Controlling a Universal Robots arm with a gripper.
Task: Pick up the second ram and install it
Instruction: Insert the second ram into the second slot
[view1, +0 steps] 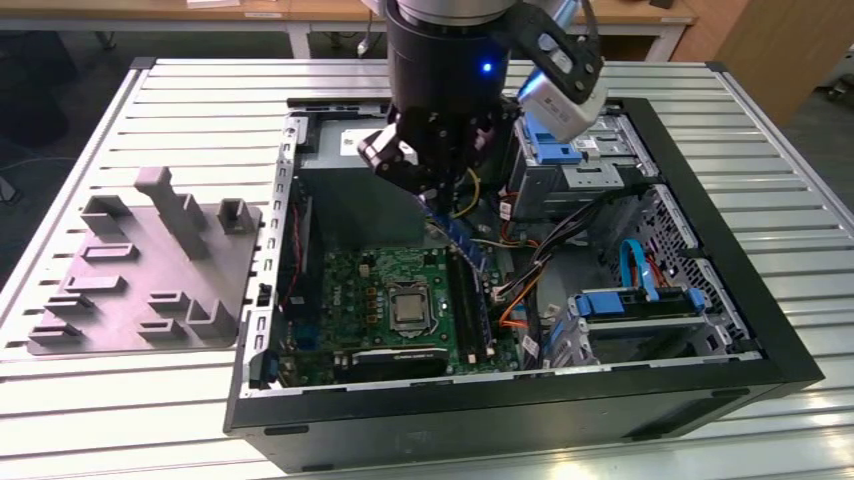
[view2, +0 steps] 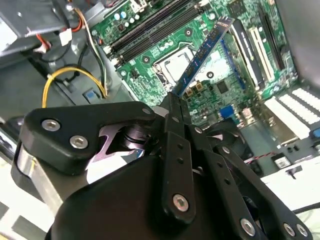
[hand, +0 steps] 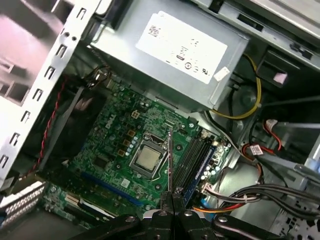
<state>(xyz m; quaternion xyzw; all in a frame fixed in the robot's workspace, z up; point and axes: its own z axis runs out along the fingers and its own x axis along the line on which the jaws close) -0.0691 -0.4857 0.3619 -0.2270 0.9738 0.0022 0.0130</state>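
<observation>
Two fingers (view2: 169, 117): closed narrow, one on each flat face of the stick's near end.
One second ram (view2: 202, 55): bluish-green, reaching straight out past the fingertips, over the motherboard (view1: 360, 290).
One CPU socket (hand: 146, 159): on the board, beside the slots.
Memory slots (hand: 192, 160): several, long, side by side; exact count unclear.
One power supply (hand: 170, 50): grey box at the board's edge.
One computer case (view1: 747, 330): open, on the slatted table (view1: 134, 100).
One grey fixture (view1: 134, 270): on the table, at the exterior view's left of the case.
</observation>
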